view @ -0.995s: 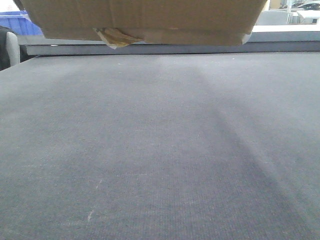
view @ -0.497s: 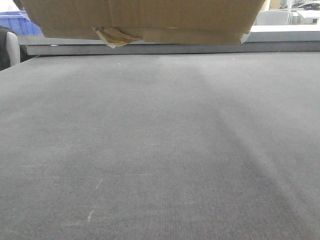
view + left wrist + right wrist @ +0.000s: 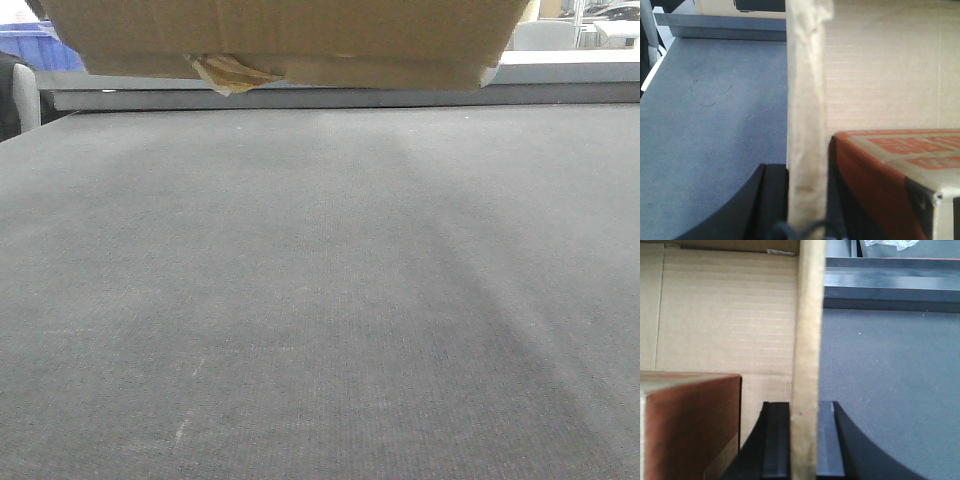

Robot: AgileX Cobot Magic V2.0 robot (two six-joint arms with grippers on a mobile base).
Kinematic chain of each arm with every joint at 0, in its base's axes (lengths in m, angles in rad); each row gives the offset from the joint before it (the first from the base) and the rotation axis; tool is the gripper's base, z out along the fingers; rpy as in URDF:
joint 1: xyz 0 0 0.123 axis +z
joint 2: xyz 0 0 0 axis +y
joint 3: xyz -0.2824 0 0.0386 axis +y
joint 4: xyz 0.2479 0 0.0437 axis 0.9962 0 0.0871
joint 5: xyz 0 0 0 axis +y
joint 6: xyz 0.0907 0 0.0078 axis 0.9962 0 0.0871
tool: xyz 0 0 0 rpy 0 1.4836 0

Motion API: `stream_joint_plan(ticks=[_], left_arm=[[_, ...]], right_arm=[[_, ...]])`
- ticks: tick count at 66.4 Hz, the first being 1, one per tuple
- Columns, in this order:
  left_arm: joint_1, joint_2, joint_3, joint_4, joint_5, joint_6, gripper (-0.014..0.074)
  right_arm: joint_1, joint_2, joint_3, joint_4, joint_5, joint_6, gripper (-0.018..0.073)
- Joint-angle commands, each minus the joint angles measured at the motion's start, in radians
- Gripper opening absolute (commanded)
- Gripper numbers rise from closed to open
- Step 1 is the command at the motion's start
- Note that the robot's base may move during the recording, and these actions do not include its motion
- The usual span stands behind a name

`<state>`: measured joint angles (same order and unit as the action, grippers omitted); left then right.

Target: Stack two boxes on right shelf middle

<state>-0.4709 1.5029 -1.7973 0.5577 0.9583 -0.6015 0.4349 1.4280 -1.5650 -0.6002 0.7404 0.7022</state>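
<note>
Cardboard carton aloft over dark grey surface, torn tape dangling from lower edge. Pinched at left wall by left gripper, at right wall by right gripper. Orange-red box inside.

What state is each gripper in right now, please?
Left gripper: closed on a wall of the cardboard box.
Right gripper: closed on a wall of the cardboard box as well.
</note>
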Motion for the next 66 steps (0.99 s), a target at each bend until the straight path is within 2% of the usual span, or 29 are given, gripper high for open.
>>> stream_joint_plan(ticks=[1,66], left_arm=[[0.000,-0.010,-0.013,0.012,-0.060,-0.001,-0.0111],[0.000,-0.010,-0.013,0.012,-0.060,-0.001,-0.0111]], right_arm=[[-0.006,-0.006,-0.016,-0.035,-0.039,-0.001,-0.0162],[-0.006,-0.006,-0.016,-0.035,-0.039,-0.001,-0.0162]])
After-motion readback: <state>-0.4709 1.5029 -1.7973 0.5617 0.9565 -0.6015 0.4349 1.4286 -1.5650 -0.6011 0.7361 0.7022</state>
